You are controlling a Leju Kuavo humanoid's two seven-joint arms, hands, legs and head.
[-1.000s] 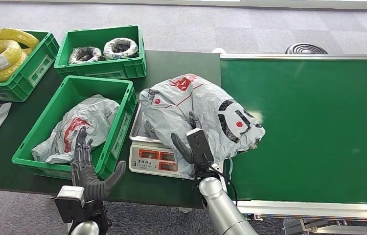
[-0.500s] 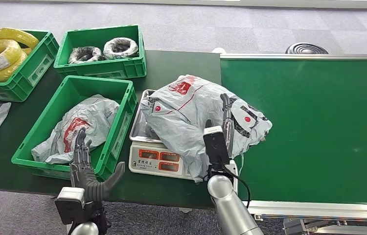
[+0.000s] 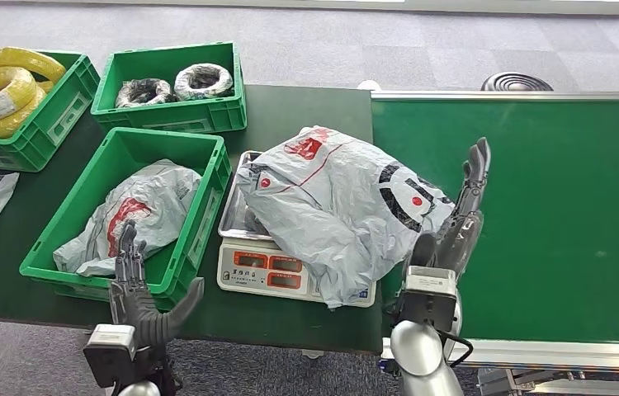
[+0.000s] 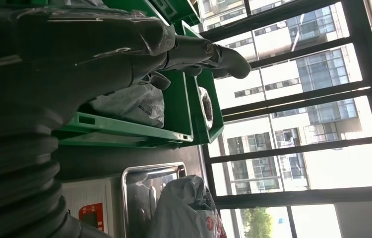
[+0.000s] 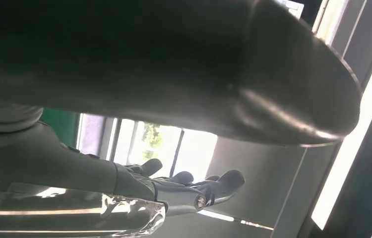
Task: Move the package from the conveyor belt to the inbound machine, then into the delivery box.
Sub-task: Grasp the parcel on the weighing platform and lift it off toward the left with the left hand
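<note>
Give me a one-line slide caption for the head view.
Grey package lies on the scale; right hand open beside it above the conveyor belt, left hand open near the green crate.

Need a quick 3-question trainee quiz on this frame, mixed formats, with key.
1. True or false: the grey package lies on the scale.
2. Multiple choice: the right hand is
A. gripping the package
B. open, fingers extended, over the conveyor belt beside the package
C. inside a green crate
3. Fill in: the left hand hovers open at the near wall of the green crate that holds another grey ____.

Key
1. True. It covers the steel pan and overhangs toward the belt.
2. B
3. package
</note>
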